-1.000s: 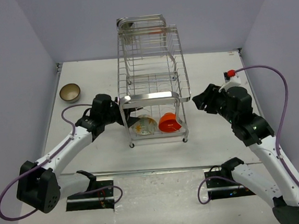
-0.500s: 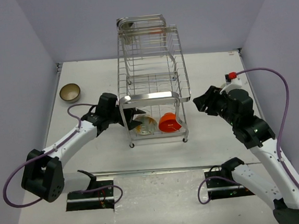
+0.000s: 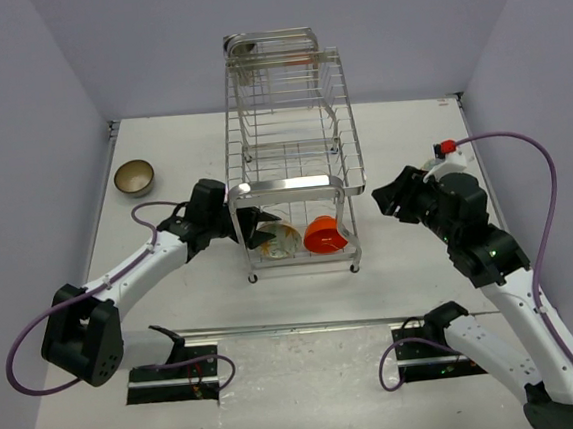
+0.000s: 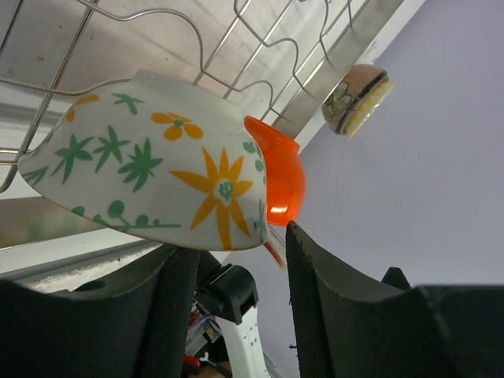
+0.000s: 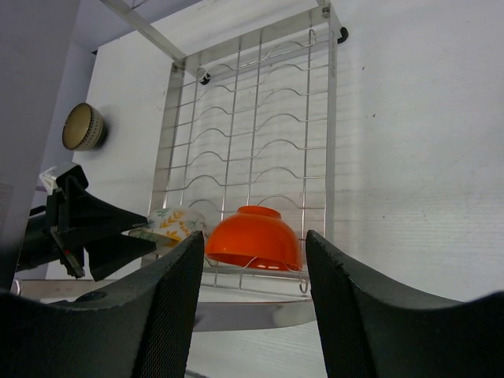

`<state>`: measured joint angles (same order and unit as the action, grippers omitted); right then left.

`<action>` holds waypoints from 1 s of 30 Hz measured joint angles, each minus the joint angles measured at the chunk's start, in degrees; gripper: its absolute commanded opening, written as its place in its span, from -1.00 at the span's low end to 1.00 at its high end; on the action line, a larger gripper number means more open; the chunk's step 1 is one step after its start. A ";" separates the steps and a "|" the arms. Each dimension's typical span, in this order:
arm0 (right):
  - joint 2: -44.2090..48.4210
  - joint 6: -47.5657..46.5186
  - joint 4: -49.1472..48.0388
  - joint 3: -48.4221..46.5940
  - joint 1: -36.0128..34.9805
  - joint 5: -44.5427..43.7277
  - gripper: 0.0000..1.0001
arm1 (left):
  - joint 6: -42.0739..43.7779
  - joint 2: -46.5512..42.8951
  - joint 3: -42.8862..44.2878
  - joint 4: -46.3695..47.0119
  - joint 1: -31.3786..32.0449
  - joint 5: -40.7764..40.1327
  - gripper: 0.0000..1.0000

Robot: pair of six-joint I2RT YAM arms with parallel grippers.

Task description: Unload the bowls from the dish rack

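The dish rack stands mid-table. On its lower tier sit a pale bowl with orange and green flowers and an orange bowl, both rim down. My left gripper reaches in from the left. In the left wrist view its fingers straddle the near edge of the pale bowl, open, with a gap at the right finger. The orange bowl lies just behind. My right gripper hangs open right of the rack, facing the orange bowl. A brown bowl sits on the table.
A small round dish shows beside a rack bar, and something dark-rimmed lies on the top tier. The brown bowl is at the far left near the wall. Purple cables trail from both arms. The rack's chrome front bar crosses above my left gripper.
My left gripper has come down a little at the pale bowl, and its jaws have narrowed a little. The right arm has barely shifted.
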<state>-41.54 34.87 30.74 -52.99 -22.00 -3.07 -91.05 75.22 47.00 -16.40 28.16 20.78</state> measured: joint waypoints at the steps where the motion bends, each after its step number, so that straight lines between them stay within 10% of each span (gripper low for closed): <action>1: 0.00 0.00 0.07 0.02 0.00 0.00 0.11 | -0.15 0.00 0.00 0.00 0.00 -0.02 -0.06; 30: 1.95 0.11 0.13 1.01 0.00 0.98 0.10 | -4.57 -4.72 0.02 -2.64 1.75 -10.95 -0.22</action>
<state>-39.59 34.98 30.87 -51.99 -22.00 -2.09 -95.61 70.50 47.03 -19.05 29.91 9.82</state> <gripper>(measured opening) 0.554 0.391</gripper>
